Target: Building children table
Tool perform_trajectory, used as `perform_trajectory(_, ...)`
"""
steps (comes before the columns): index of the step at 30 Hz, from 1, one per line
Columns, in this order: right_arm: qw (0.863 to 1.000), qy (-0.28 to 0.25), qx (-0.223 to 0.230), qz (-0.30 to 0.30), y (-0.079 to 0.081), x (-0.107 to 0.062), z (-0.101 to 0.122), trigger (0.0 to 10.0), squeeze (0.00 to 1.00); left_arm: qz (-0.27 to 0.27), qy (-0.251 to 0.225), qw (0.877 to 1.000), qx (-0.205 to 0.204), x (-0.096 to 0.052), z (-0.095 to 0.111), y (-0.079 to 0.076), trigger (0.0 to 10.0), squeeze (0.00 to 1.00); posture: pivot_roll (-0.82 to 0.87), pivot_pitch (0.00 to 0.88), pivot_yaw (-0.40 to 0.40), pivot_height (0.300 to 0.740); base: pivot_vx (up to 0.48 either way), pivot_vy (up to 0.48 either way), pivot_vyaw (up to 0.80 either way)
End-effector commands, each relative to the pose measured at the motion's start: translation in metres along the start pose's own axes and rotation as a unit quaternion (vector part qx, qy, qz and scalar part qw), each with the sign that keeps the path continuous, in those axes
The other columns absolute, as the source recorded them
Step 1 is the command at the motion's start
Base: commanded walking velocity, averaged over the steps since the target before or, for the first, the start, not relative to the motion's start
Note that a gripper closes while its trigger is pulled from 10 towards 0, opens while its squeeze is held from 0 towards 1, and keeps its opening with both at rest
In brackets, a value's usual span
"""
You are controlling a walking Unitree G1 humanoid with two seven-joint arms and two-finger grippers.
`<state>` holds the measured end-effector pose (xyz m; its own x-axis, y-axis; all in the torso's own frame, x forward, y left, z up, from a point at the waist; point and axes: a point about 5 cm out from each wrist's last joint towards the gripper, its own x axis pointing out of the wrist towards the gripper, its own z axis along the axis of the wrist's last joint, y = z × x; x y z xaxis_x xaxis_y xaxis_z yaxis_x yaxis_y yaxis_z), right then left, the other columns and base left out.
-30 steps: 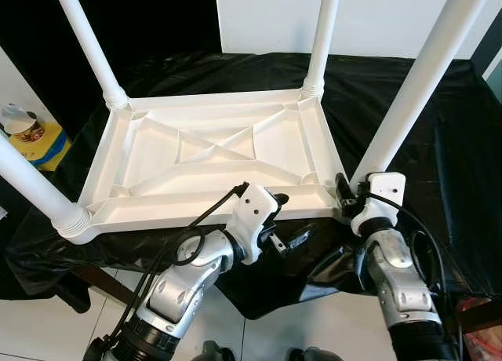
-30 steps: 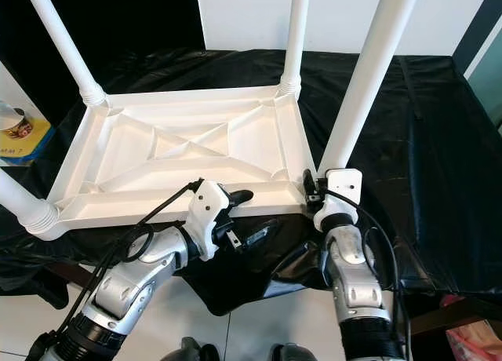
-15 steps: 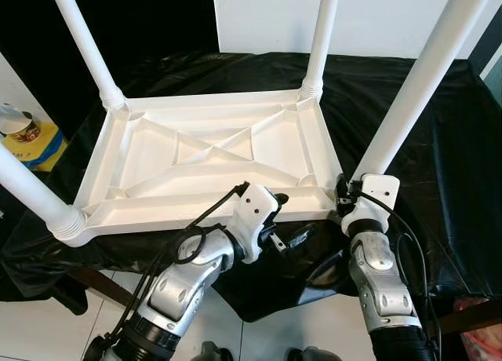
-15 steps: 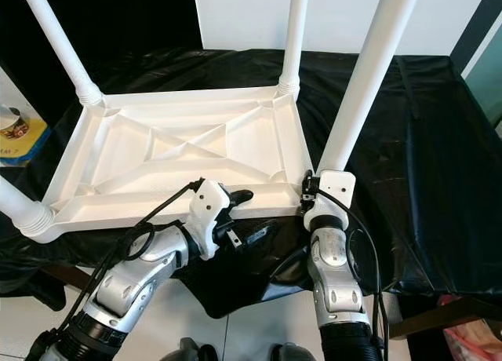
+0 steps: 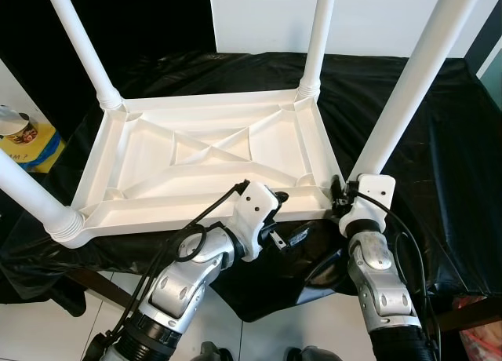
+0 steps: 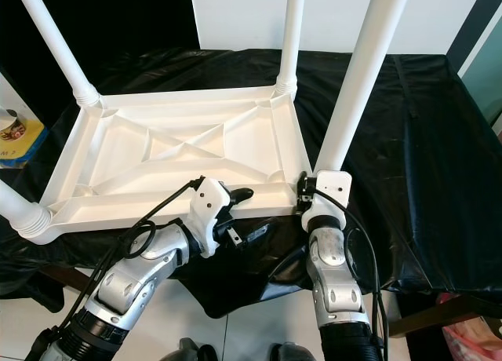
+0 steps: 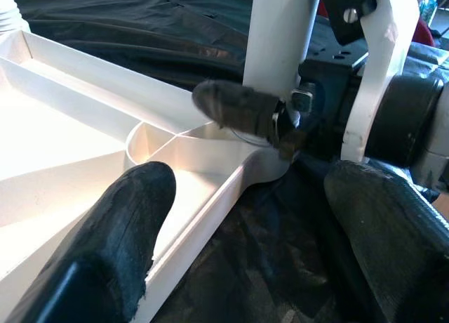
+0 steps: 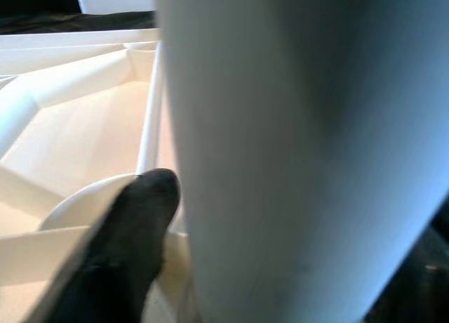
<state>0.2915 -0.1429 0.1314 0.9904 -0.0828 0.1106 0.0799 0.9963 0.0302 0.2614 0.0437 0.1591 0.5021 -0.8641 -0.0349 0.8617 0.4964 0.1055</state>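
Reaching up from the bottom of the frame, the left gripper (image 5: 276,220) sits at the near rim of the upturned white children's table (image 5: 204,153), its jaws released: in the left wrist view one finger (image 7: 123,218) lies over the inside of the rim and the other is outside it, above the black cloth (image 5: 439,165). At lower right of centre the right gripper (image 5: 343,198) is pressed to the foot of the near right leg (image 5: 408,78), where that leg meets the table's near right corner. Its jaws are open around the leg; the right wrist view has one dark finger (image 8: 133,232) against the leg's white side, by the corner socket.

Compared with a second ago, the right arm has drawn in toward the table corner and stands more upright, while the left gripper stays at the same spot on the rim.

Beyond the grippers, the table lies legs-up on the cloth-covered worktop, with ribbed underside showing. A near left leg (image 5: 31,196) slants off the left edge; two far legs (image 5: 78,43) rise at the upper left and upper middle. A yellow and blue container (image 5: 22,133) stands at the far left, with a white panel (image 5: 376,16) behind.
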Motion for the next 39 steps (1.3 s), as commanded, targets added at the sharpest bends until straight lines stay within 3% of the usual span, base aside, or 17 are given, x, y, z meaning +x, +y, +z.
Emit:
perform_trajectory(1,1.0,-0.004,-0.002,0.022,-0.001,-0.003,0.0,10.0,1.0,-0.02,0.002,1.0,0.001,0.0,-0.001,-0.001,10.0,0.0,-0.13,0.103,0.004,0.74,0.0,0.0,0.0)
perform_trajectory(10,0.994,-0.029,-0.015,0.108,-0.02,-0.008,0.009,10.0,1.0,-0.02,0.002,1.0,0.004,0.001,-0.001,0.0,10.0,0.0,-0.14,0.104,0.011,0.74,0.0,0.0,0.0)
perform_trajectory(11,0.992,-0.029,-0.02,0.124,-0.025,-0.008,0.01,10.0,0.96,-0.021,0.002,1.0,0.005,0.001,-0.001,0.0,10.0,0.0,-0.15,0.104,0.014,0.74,0.0,0.0,0.0)
perform_trajectory(12,0.99,-0.028,-0.026,0.138,-0.029,-0.008,0.011,10.0,0.62,-0.021,0.002,1.0,0.005,0.002,-0.001,0.0,10.0,0.0,-0.15,0.104,0.014,0.74,0.0,0.0,0.0)
perform_trajectory(13,0.987,-0.027,-0.034,0.154,-0.033,-0.008,0.012,10.0,0.0,-0.022,0.002,1.0,0.005,0.002,-0.001,0.0,10.0,0.0,-0.15,0.104,0.015,0.74,0.0,0.0,0.0)
perform_trajectory(21,0.97,-0.016,-0.055,0.236,-0.042,-0.005,0.014,10.0,0.0,-0.024,0.002,1.0,0.007,0.002,-0.001,0.001,10.0,0.0,-0.15,0.103,0.021,0.74,0.0,0.0,0.0)
perform_trajectory(33,0.945,0.014,-0.073,0.319,-0.036,0.016,0.005,10.0,0.0,-0.027,0.002,1.0,0.011,0.004,0.0,0.0,10.0,0.0,-0.14,0.09,0.022,0.74,0.0,0.0,0.0)
perform_trajectory(34,0.944,0.018,-0.075,0.322,-0.036,0.017,0.003,4.5,0.0,-0.027,0.001,1.0,0.012,0.004,0.0,0.0,10.0,0.0,-0.14,0.09,0.022,0.74,0.0,0.0,0.0)
perform_trajectory(36,0.943,0.024,-0.074,0.325,-0.036,0.018,0.0,2.3,0.0,-0.024,0.001,1.0,0.014,0.004,0.0,0.001,10.0,0.0,-0.13,0.086,0.016,0.74,0.0,0.0,0.0)
perform_trajectory(37,0.943,0.024,-0.074,0.325,-0.036,0.018,0.0,2.3,0.0,-0.024,0.001,1.0,0.014,0.004,0.0,0.001,10.0,0.0,-0.13,0.086,0.016,0.74,0.0,0.0,0.0)
perform_trajectory(38,0.942,0.026,-0.074,0.326,-0.037,0.019,-0.001,0.0,0.0,-0.023,0.001,1.0,0.014,0.004,0.0,0.001,10.0,0.0,-0.13,0.086,0.016,0.74,0.0,0.0,0.0)
perform_trajectory(39,0.942,0.026,-0.074,0.326,-0.037,0.019,-0.001,0.0,0.0,-0.023,0.001,1.0,0.014,0.004,0.0,0.001,10.0,0.0,-0.13,0.086,0.016,0.74,0.0,0.0,0.0)
